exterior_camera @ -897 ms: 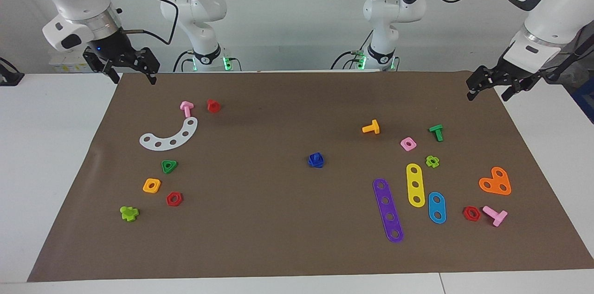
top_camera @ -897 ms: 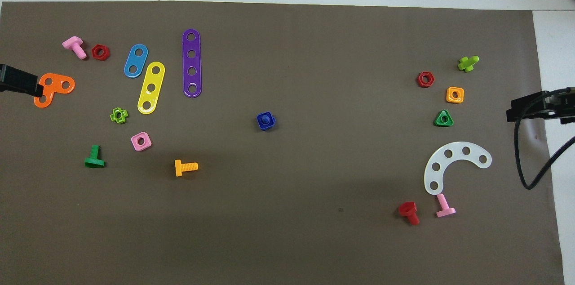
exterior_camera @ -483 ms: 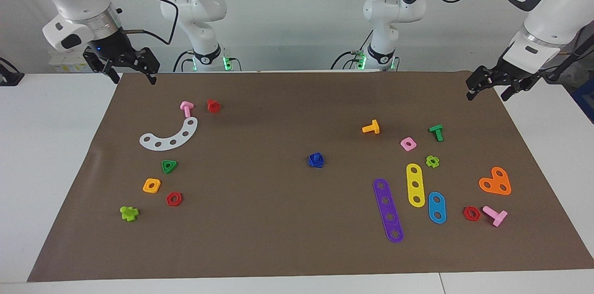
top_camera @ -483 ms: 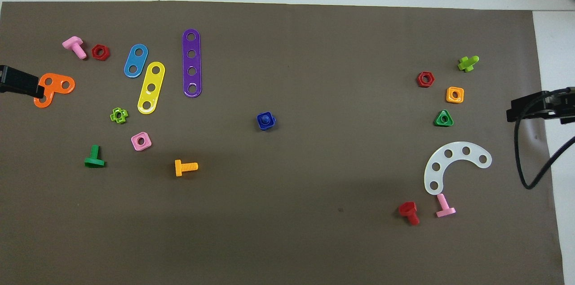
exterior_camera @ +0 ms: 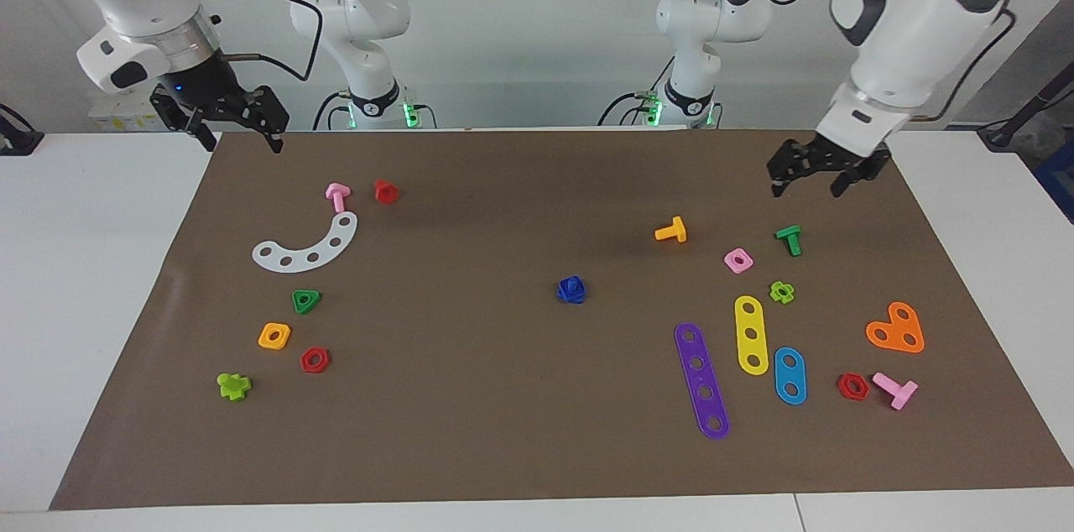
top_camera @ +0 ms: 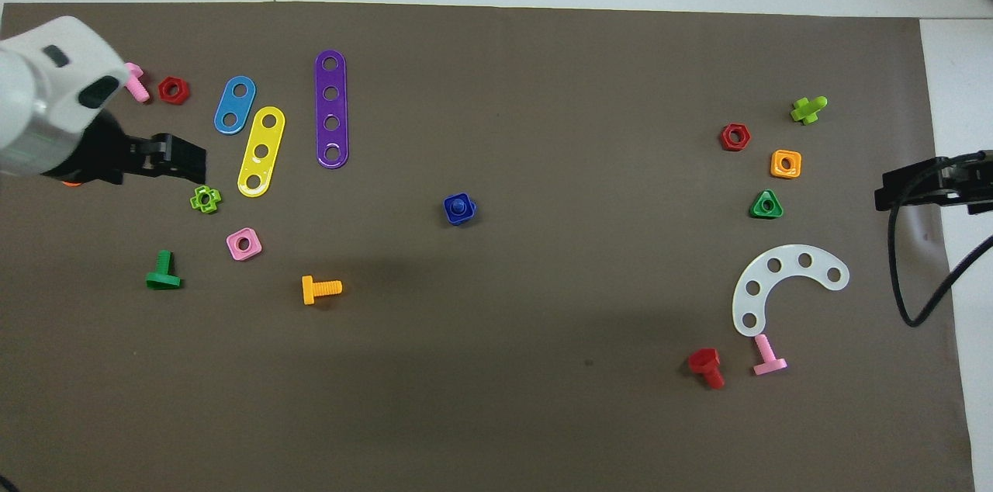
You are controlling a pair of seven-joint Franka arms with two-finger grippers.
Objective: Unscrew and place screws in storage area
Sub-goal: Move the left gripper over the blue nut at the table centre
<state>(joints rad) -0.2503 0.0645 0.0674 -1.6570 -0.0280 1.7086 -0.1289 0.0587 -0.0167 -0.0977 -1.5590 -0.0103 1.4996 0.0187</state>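
Observation:
The blue screw [exterior_camera: 571, 289] [top_camera: 459, 208] sits threaded into a blue square nut in the middle of the brown mat [exterior_camera: 503, 448]. My left gripper [exterior_camera: 807, 186] [top_camera: 190, 158] hangs open and empty over the cluster of parts at the left arm's end, high above the lime-green nut, well apart from the screw. My right gripper [exterior_camera: 241, 138] [top_camera: 888, 193] waits open and empty over the mat's edge at the right arm's end. No storage area stands out in either view.
Purple [exterior_camera: 701, 381], yellow [exterior_camera: 752, 335] and blue [exterior_camera: 789, 375] strips, an orange heart plate [exterior_camera: 896, 329] and loose nuts and bolts lie at the left arm's end. A white curved plate [exterior_camera: 308, 247] and more nuts and bolts lie at the right arm's end.
My left arm has swung in from the mat's edge toward the middle, and now hangs over the parts cluster. The right arm and all parts have stayed still.

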